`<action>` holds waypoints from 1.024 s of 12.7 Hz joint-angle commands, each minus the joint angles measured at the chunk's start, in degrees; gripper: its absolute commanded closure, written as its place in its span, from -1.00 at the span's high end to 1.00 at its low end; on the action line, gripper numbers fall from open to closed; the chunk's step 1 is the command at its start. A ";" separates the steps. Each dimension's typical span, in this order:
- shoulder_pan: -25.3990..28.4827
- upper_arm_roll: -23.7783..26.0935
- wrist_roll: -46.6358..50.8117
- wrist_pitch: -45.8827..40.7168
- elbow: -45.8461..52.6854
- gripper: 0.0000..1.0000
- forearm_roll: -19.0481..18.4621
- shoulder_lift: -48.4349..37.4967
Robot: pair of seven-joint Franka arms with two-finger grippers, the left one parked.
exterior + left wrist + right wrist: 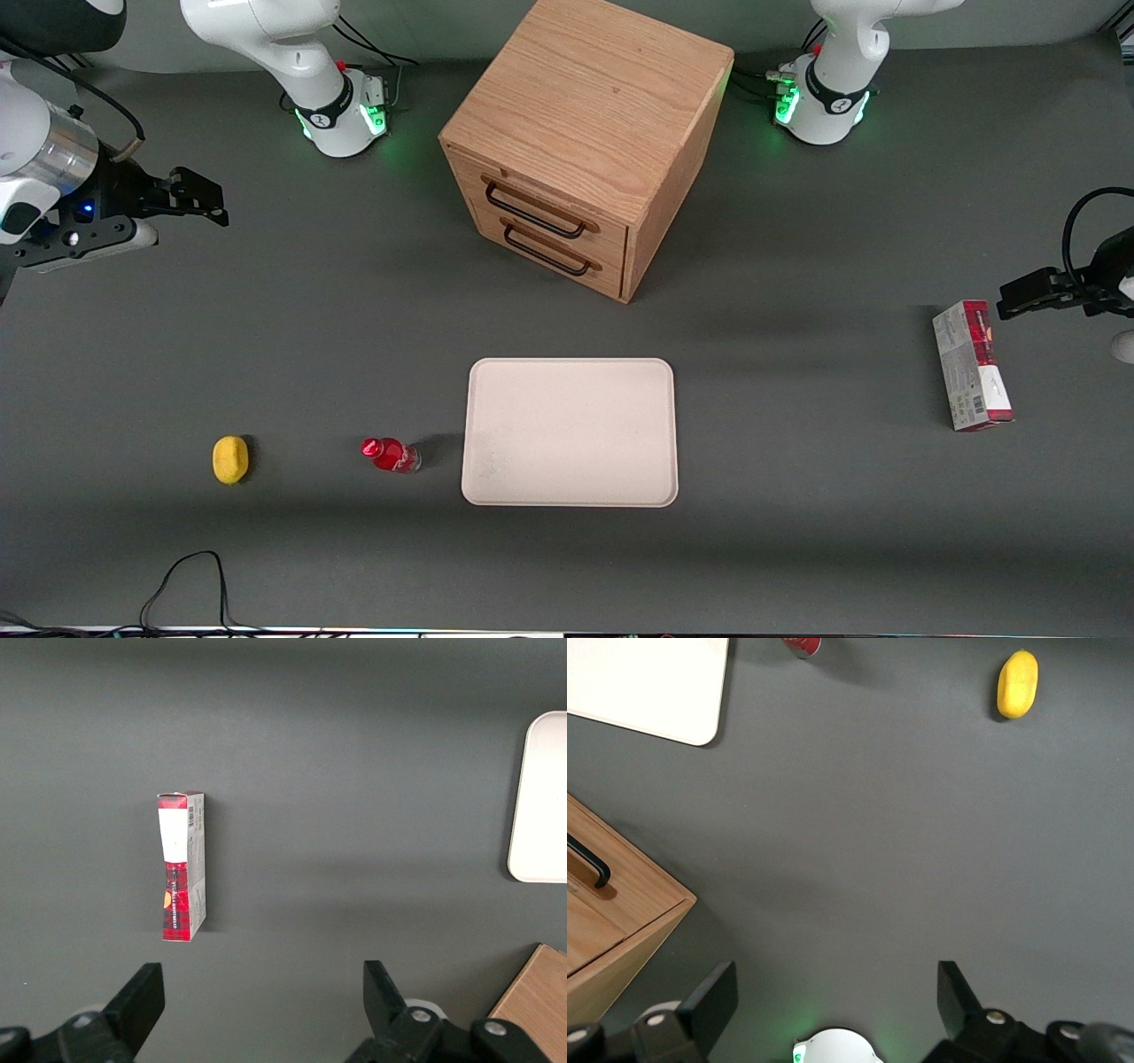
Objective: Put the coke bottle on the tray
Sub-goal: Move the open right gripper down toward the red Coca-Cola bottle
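Observation:
The coke bottle (390, 454), small with a red cap and red label, rests on the grey table just beside the cream-beige tray (570, 431), toward the working arm's end. The tray holds nothing. My right gripper (208, 199) hangs open and empty high over the table at the working arm's end, farther from the front camera than the bottle and well apart from it. In the right wrist view the gripper (837, 992) is wide open; only a red sliver of the bottle (802, 645) shows at the frame's edge, next to the tray's corner (647, 682).
A yellow lemon-like object (230, 460) lies beside the bottle, away from the tray. A wooden drawer cabinet (585, 142) stands farther from the camera than the tray. A red-and-white carton (972, 365) lies toward the parked arm's end. A black cable (186, 585) loops at the table's front edge.

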 commanded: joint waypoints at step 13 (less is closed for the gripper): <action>5.37 4.76 23.13 -10.15 52.81 1.00 2.84 42.26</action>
